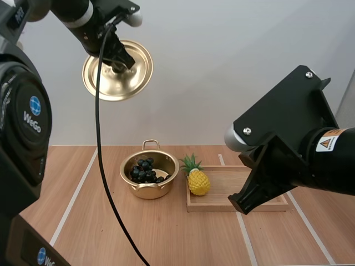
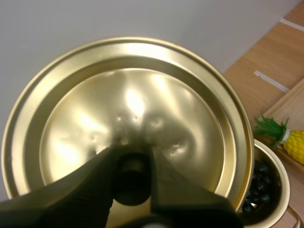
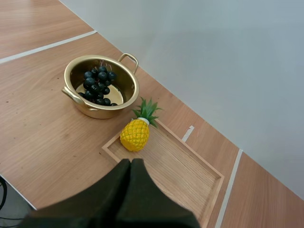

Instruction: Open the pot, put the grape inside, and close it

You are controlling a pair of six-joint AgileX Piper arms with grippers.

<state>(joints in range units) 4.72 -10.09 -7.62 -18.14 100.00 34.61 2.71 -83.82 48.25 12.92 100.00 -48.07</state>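
Lid (image 2: 142, 109) aloft, pinched by its knob in left hand (image 2: 132, 164) — grapes (image 1: 145, 170) in pot (image 1: 150, 192) below.

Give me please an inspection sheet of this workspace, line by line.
Surface: wooden table with white tape lines.
Job's things: open pot holds the grapes; lid held high, clear of the pot.
Clutter: toy pineapple at one end of the wooden tray, beside the pot.
Grippers: left claw shut on the lid; right claw shut on nothing, above the tray.
Cables: nothing seen apart from the robot's own.
Surroundings: plain pale wall behind the table.
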